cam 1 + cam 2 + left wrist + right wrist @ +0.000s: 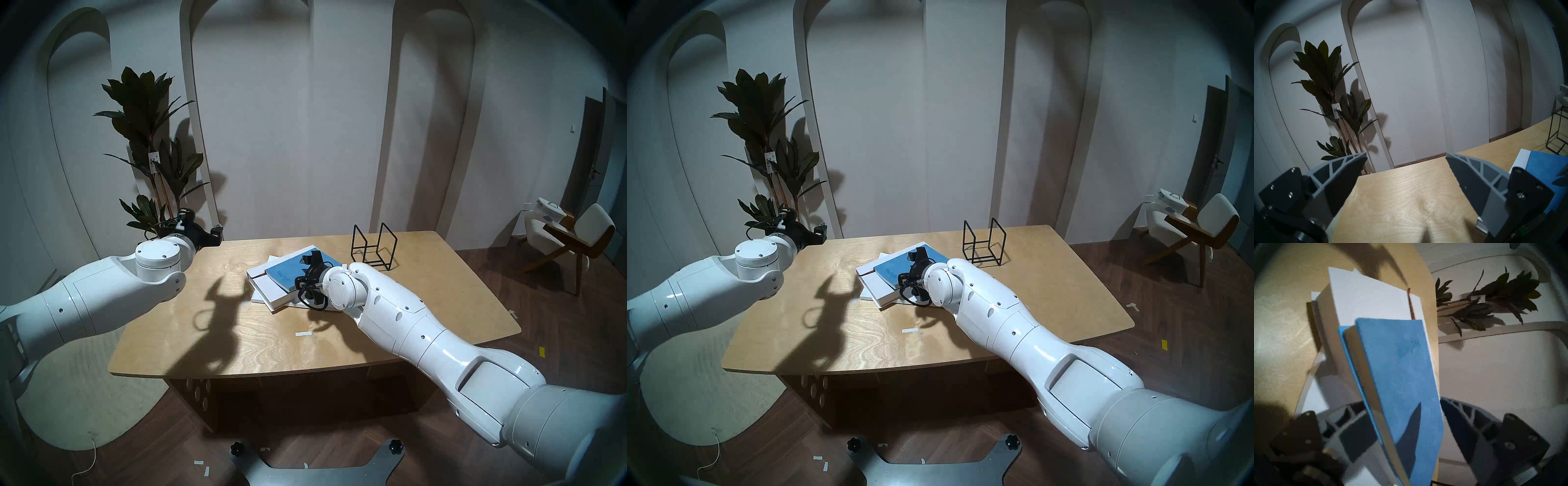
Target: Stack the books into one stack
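Wrist camera, right arm: my right gripper [308,275] straddled the small blue-covered notebook [291,271], which lay on top of the pile near the middle of the light plywood table [237,339]. My fingers were spread wide, one on the cover side and one on the page side. The cover-side finger stood clear of the blue surface and cast a pointed shadow on it. I could not tell whether the other finger touched, as that view was blurred.

Under the notebook lay the thick white hardcover [1373,293], a thin red ribbon trailing across its face. Beneath that was the large thin white booklet [1311,395], its corners poking out past the hardcover. The three books sat one on another but skewed, with no edges lined up.

My left gripper [1406,154] hovered over the table's far left corner, well apart from the pile — fingers spread, nothing between them but bare wood.

Behind the books, toward the far right of the table, the black wire rack [373,251] stood upright and held nothing. A tall dark-leaved plant [142,135] rose against the pale arched wall beyond my left arm.
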